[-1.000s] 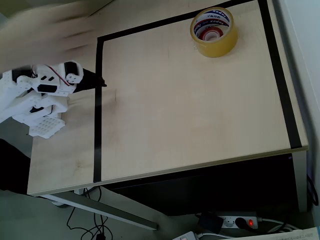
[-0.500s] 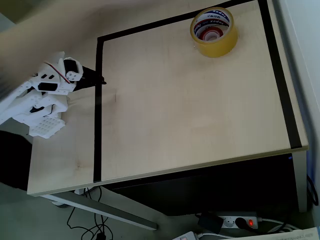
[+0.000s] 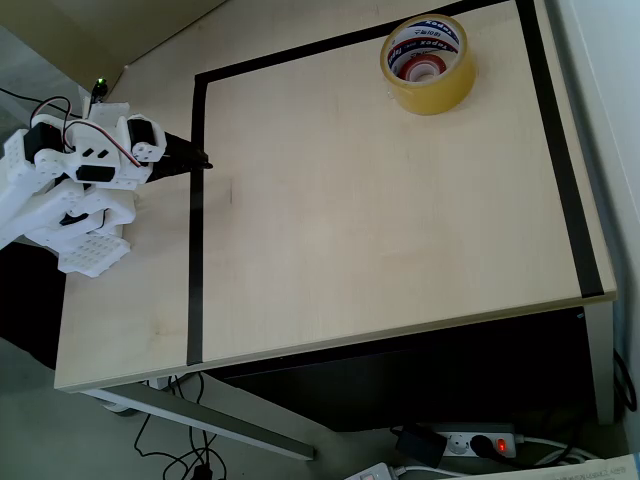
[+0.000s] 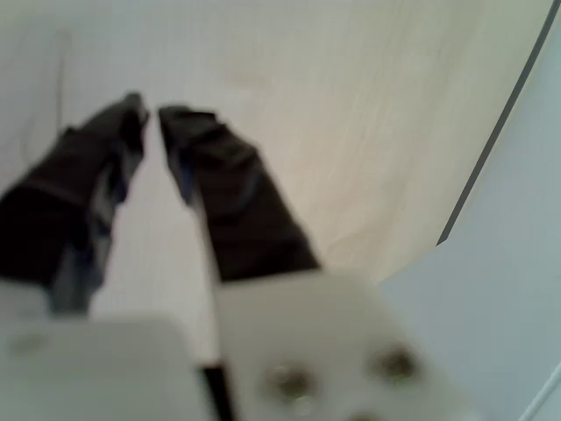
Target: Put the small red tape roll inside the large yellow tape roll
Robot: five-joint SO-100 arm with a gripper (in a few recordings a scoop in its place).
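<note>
Gone is the blur seen over the arm moments ago, and the gripper [image 3: 203, 163], its tips nearly together and empty, is parked at the table's left, well apart from the large yellow tape roll [image 3: 428, 64], inside which the small red tape roll [image 3: 423, 68] is already nested.

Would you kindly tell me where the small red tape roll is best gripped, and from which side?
The small red tape roll lies flat inside the large yellow tape roll, so its sides are walled off. I would come straight down from above and pinch its wall, one finger in its centre hole and the other outside, if the gap allows.
</note>
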